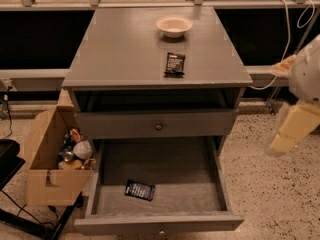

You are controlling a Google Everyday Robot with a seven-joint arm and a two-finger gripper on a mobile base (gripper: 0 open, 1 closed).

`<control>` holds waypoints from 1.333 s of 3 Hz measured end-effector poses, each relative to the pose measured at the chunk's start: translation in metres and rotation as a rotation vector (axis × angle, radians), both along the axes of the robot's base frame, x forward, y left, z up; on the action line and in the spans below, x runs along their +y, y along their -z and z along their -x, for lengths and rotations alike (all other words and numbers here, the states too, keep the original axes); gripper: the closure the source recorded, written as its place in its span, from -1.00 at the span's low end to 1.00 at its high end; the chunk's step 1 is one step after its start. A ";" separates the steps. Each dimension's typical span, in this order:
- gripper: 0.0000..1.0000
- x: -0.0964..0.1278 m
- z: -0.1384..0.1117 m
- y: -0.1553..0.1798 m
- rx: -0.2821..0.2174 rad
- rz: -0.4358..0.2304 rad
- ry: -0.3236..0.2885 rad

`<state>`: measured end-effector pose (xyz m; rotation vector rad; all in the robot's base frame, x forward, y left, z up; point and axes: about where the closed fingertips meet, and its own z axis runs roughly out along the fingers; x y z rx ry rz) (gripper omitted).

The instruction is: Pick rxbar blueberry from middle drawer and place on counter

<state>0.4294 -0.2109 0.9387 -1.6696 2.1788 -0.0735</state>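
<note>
The rxbar blueberry (139, 190), a dark blue wrapper with white print, lies flat on the floor of the open middle drawer (160, 223), left of centre and near the front. The counter (125, 49) is the grey cabinet top above. My gripper (287, 134) is a pale blurred shape off the cabinet's right side, at about drawer height, well to the right of the bar and apart from it. It holds nothing that I can see.
A black-wrapped bar (174, 64) and a white bowl (173, 26) sit on the counter. The knobbed upper front (158, 126) is slightly out above the drawer. A cardboard box (47, 179) of items stands at the left, beside a black stand (7, 159).
</note>
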 end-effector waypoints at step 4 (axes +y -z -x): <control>-1.00 0.049 -0.006 0.183 -0.113 -0.154 -0.005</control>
